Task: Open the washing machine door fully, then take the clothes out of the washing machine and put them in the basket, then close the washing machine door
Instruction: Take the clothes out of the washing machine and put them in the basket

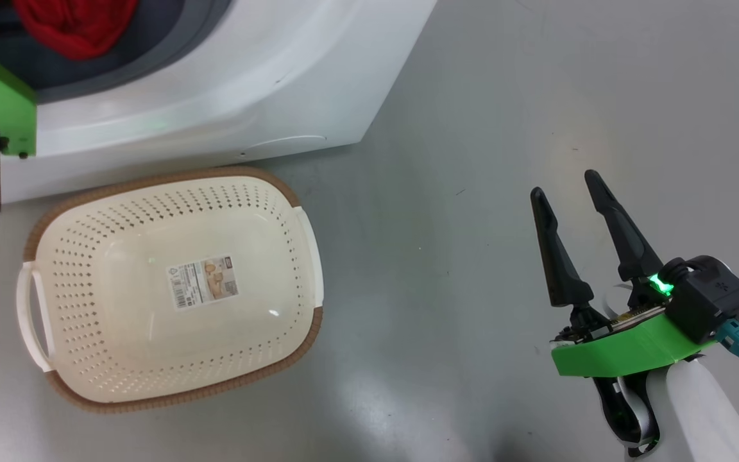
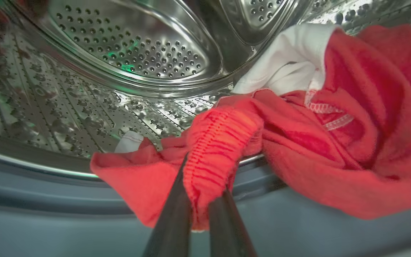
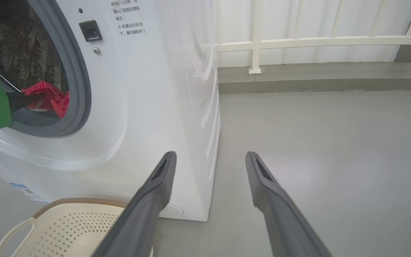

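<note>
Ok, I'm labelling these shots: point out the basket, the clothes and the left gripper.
basket (image 1: pixel 138 333): head view, bare inside floor.
clothes (image 2: pixel 334 160): left wrist view, broad red fold at right.
left gripper (image 2: pixel 205 175): left wrist view, between its fingertips, shut on the clothes.

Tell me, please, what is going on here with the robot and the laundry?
The robot is unloading the washing machine. Its left hand is shut on a fold of the red clothes at the front lip of the drum; nothing is lifted out yet. The right hand hangs open over the floor, holding nothing. The basket stands in front of the machine, with no clothes in it.
</note>
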You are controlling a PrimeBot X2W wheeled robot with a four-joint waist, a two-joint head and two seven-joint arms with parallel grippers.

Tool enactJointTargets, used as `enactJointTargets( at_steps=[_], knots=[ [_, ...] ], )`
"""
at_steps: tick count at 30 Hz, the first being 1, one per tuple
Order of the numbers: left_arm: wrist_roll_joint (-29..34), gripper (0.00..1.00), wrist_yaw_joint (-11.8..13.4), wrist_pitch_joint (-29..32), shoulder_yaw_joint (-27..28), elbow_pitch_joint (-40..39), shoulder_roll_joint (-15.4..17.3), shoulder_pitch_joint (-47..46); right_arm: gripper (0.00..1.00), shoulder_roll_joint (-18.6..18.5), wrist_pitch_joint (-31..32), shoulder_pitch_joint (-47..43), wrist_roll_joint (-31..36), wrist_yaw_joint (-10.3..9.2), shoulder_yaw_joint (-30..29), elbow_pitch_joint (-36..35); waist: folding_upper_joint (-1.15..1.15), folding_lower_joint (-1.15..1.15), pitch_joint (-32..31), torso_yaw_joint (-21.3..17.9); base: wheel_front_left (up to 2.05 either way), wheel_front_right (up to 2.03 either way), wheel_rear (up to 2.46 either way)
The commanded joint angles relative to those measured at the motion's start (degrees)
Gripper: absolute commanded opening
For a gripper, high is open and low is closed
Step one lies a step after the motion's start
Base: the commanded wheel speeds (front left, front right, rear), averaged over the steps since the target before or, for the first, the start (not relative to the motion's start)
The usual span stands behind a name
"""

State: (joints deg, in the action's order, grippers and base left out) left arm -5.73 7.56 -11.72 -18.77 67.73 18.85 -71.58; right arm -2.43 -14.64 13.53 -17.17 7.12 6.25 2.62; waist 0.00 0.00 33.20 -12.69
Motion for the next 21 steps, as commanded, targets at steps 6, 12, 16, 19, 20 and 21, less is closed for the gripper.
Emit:
enactJointTargets(
  at_steps=[6,12,16,19,20,21],
  knots=[
    [-2.88,0.0,-0.14,-2.71,2.52,-4.35,1.94,2.09,1.0,-0.44,-0.36,0.37,0.35,0.36,0.62,-0.84,0.0,0.0,-1.14,0.88,0.0,0.0,0.0],
    [-5.13,0.0,-0.22,-3.23,3.96,-10.32,1.33,6.49,1.0,-0.44,-0.36,-0.17,0.64,0.36,0.46,-0.74,0.0,0.0,-2.82,2.09,0.0,0.0,0.0],
    [-5.7,0.0,0.0,-3.26,4.55,-14.06,1.34,8.89,1.0,-0.44,-0.36,-0.44,0.79,0.36,0.3,-0.71,0.0,0.0,-3.67,2.58,0.0,0.0,0.0],
    [-6.28,0.0,0.4,-3.26,5.2,-17.36,1.39,11.63,1.0,-0.44,-0.36,-0.79,0.98,0.36,0.14,-0.61,0.0,0.0,-4.68,3.05,0.0,0.0,0.0],
    [-6.69,0.0,0.44,-3.27,5.58,-18.51,1.29,12.54,1.0,-0.44,-0.36,-0.91,1.06,0.36,0.07,-0.6,0.0,0.0,-5.01,3.2,0.0,0.0,0.0],
    [-6.92,0.0,0.49,-3.27,5.78,-19.46,1.26,13.47,1.0,-0.44,-0.36,-1.02,1.13,0.36,0.0,-0.58,0.0,0.0,-5.36,3.36,0.0,0.0,0.0]
  ],
)
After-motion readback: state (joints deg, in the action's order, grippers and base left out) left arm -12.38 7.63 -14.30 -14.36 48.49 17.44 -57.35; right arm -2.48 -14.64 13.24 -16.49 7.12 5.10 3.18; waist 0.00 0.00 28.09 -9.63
